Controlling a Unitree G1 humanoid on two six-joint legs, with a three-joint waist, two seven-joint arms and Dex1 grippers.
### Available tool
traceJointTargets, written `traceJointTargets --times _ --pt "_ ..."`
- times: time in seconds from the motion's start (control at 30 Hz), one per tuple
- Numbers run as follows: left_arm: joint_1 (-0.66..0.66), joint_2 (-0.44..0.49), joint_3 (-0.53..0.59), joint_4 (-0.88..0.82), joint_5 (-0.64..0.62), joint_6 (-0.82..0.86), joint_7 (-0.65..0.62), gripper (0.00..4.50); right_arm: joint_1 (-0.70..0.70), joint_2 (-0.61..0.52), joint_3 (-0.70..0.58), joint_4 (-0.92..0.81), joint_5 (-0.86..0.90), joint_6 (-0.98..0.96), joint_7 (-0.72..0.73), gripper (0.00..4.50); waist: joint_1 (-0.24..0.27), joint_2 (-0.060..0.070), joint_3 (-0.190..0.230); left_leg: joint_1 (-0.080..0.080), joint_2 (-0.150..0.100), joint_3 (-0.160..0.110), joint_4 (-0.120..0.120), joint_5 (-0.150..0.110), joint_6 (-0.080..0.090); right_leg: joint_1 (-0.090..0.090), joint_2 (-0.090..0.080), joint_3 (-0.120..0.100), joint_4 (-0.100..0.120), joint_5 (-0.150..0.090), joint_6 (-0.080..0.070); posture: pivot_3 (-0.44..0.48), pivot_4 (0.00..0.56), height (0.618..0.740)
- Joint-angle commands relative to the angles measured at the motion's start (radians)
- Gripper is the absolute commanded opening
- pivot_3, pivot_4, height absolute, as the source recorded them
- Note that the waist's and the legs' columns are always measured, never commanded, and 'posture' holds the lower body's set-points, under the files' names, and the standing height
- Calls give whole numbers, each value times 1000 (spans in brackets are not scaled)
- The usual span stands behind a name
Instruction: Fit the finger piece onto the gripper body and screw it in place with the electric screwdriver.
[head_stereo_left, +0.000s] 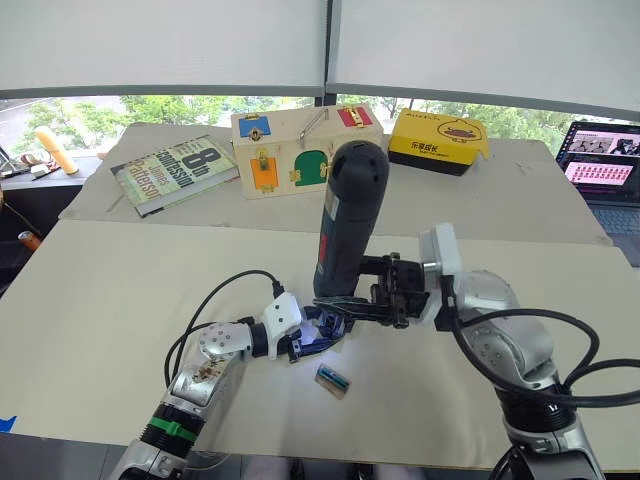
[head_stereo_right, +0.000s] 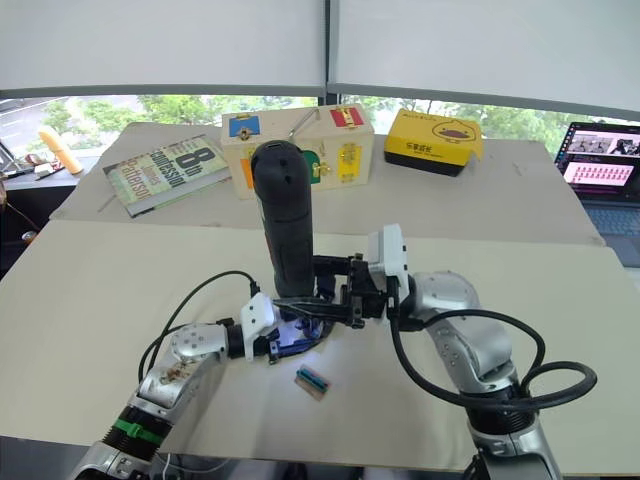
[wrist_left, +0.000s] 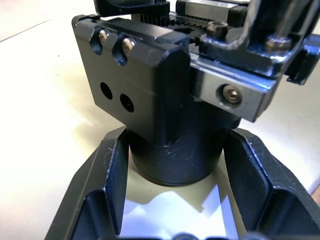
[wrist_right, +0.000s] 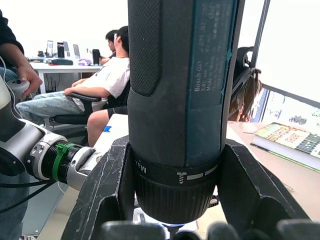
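- Gripper body (wrist_left: 165, 90): black block with screw holes, held on the cardboard sheet (head_stereo_left: 110, 320) between the two fingers (wrist_left: 107, 190) of the left gripper (head_stereo_left: 318, 335), which pinch its round base.
- Electric screwdriver (head_stereo_left: 345, 220): upright directly above the gripper body, tip light glowing onto it, clamped at its collar by the right gripper (head_stereo_left: 372, 300).
- Finger piece: probably already seated on the gripper body; the head views are too crowded to tell.
- Tan-and-green block (head_stereo_left: 332, 380): just beside the gripper body, on the robot's side.
- Technique, as a judgement: keep the bit square to the screw, press lightly, let the left gripper resist twisting.
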Motion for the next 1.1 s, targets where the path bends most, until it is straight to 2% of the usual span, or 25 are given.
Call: traceJointTargets --times 0.03,0.23,0.43,0.47,0.53,0.57,0.83,0.87,0.97,1.1 --pt "33 27 -27 82 47 80 12 2270 -96 7 -33 -112 122 30 1 1904 -1 0 0 0 0 0 0 0 0 0 0 0 0 0 0 0 150 740" --pt "30 31 -30 84 46 86 15 2270 -172 -8 -48 -133 198 98 -24 1904 -1 0 -1 4 1 -2 1 0 0 4 -1 0 0 0 -1 0 150 740" --pt "34 20 -13 76 21 101 24 2270 -171 -46 -60 -147 227 120 -19 1904 -1 0 -1 4 1 -2 1 0 0 4 -6 -1 1 1 -2 0 150 740" --pt "34 21 -10 74 23 92 28 3339 -168 -56 -67 -154 236 125 -18 1904 -1 0 -1 4 1 -2 1 0 0 4 -6 -1 1 1 -2 0 150 740" --pt "39 28 1 67 23 76 27 4300 -160 -81 -87 -172 263 141 -20 1904 -1 0 -1 4 1 -2 0 0 0 4 -6 -1 1 1 -2 0 150 740" --pt "43 35 8 63 24 61 27 4470 -158 -95 -100 -183 284 152 -24 1904 -1 0 -1 4 1 -2 0 0 0 4 -6 -1 1 1 -2 0 150 740" --pt "194 179 178 -63 -110 -26 -82 4470 -183 -259 -265 -217 490 284 -128 1904 -32 1 -1 5 3 -2 -6 1 -3 -1 -8 4 1 0 -5 0 150 740" --pt "212 200 210 -70 -138 -35 -102 4470 -182 -303 -299 -201 519 316 -140 1904 -31 1 -1 5 3 -2 -7 2 -3 -2 -8 5 1 0 -6 0 150 740" --pt "266 279 318 -99 -268 -40 -223 4470 -124 -567 -390 -113 546 486 -55 1904 -20 1 0 -2 2 -1 -5 2 -3 -10 -10 7 5 0 -6 0 150 740" --pt "289 376 409 -120 -363 -3 -331 4470 -27 -897 -381 41 403 609 63 1904 1 1 1 -5 2 0 -4 0 -1 -11 -11 6 1 -1 -6 0 150 740"
